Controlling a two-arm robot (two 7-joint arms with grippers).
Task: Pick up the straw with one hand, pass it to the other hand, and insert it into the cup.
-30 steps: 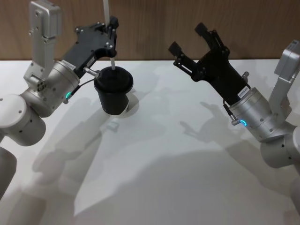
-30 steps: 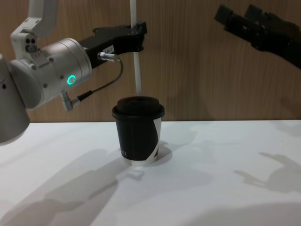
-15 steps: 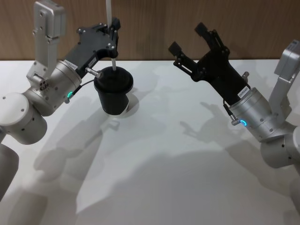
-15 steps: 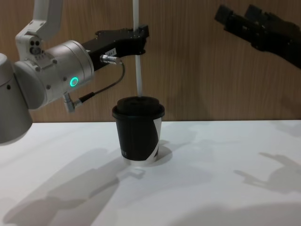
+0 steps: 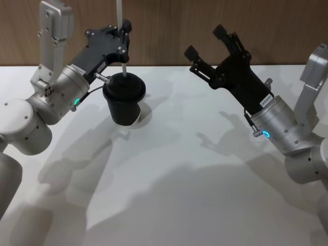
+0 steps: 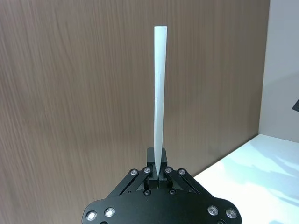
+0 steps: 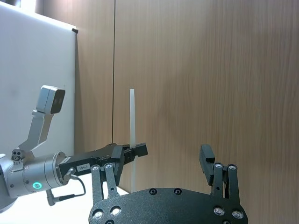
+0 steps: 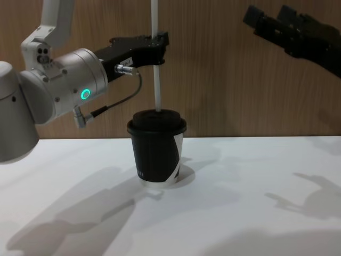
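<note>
We see our left tool (image 8: 160,44) clamped on the straw (image 8: 157,80), keeping it upright so that its lower end, straight beneath the tool, meets the lid of the cup (image 8: 157,152) on the desk (image 5: 205,179), while our right tool (image 5: 205,41) hangs spread wide, well apart.

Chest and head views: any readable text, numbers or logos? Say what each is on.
Left sticker on the left gripper: too small to read.
Right sticker on the right gripper: too small to read.
Cup: tiny pale marks near its base, unreadable.
Nothing legible anywhere.
</note>
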